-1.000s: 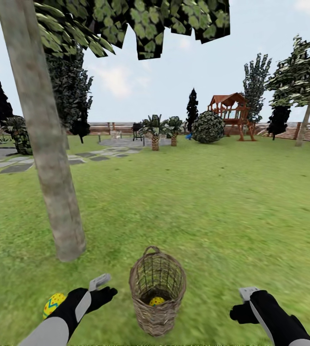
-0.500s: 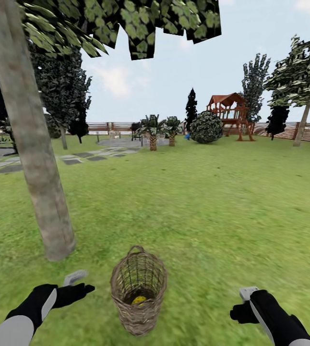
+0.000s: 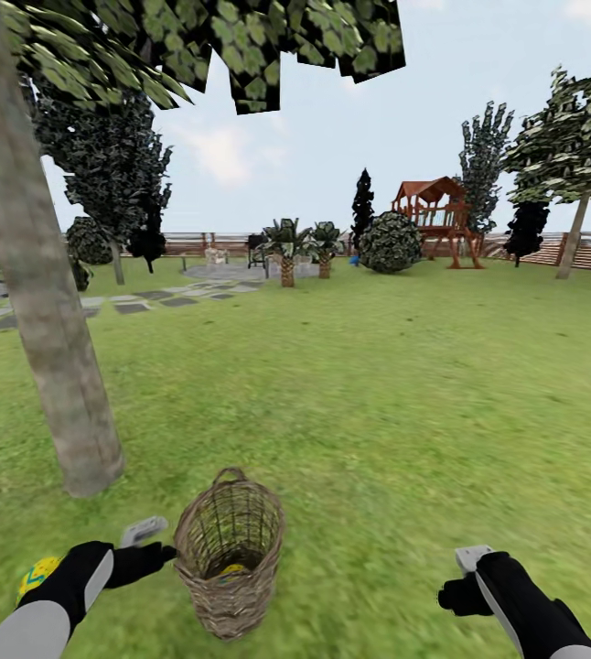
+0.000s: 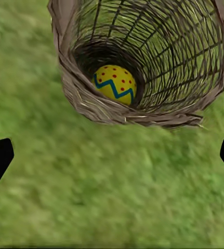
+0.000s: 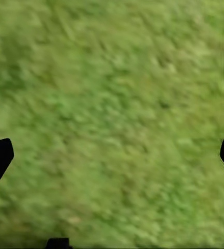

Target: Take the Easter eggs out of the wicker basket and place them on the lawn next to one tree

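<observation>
My left pincer hangs released just beside the basket — the egg lies deep at its bottom, straight ahead — my right pincer, also released, is well apart.

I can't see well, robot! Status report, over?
Both grippers open, left, right. One yellow zigzag egg inside brown wicker basket. Nothing blocking.
</observation>
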Motion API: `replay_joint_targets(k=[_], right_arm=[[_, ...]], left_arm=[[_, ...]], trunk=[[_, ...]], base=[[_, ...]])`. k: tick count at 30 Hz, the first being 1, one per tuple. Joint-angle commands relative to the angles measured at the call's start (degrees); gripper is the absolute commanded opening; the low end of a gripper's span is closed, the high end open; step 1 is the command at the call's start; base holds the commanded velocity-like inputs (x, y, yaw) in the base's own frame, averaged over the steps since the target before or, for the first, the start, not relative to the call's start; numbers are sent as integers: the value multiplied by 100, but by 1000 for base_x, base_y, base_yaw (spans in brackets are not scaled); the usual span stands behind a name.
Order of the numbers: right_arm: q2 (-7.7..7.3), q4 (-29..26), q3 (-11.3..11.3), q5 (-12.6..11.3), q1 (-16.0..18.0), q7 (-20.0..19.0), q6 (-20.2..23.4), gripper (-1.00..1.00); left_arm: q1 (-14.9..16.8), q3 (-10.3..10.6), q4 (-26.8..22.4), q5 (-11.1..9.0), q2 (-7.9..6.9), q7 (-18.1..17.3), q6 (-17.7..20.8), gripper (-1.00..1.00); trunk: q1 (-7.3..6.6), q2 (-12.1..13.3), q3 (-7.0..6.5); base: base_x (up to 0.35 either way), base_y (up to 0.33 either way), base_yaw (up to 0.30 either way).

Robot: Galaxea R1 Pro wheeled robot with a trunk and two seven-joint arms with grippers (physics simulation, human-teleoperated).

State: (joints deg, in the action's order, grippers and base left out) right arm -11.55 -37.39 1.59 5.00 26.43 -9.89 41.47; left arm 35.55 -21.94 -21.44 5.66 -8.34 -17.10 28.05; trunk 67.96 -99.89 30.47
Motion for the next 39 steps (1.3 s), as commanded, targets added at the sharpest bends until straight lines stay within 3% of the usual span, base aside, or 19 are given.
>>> replay_joint_targets(k=[1, 4, 6, 16, 39], right_arm=[[-5, -4, 17, 53, 2, -39, 19, 100], [-5, -5, 17, 53, 2, -39, 19, 100], [-5, -5, 17, 53, 2, -39, 19, 100], [-3, 2, 19, 53, 2, -39, 19, 100], [4, 21, 17, 53, 2, -36, 1, 100]], left_arm=[[5, -47, -12, 59, 53, 129, 34, 100], [5, -54, -17, 44, 142, 538, 36, 100], [5, -53, -14, 37, 156, 602, 37, 100], [5, -88, 5, 7, 164, 594, 42, 100], [5, -102, 34, -17, 203, 623, 16, 100]], trunk=[[0, -4, 7], [0, -4, 7], [0, -4, 7], [-44, 77, -29], [-44, 77, -29]], base=[[0, -334, 0], [0, -334, 0], [0, -334, 0], [26, -163, 0], [279, 0, 0]])
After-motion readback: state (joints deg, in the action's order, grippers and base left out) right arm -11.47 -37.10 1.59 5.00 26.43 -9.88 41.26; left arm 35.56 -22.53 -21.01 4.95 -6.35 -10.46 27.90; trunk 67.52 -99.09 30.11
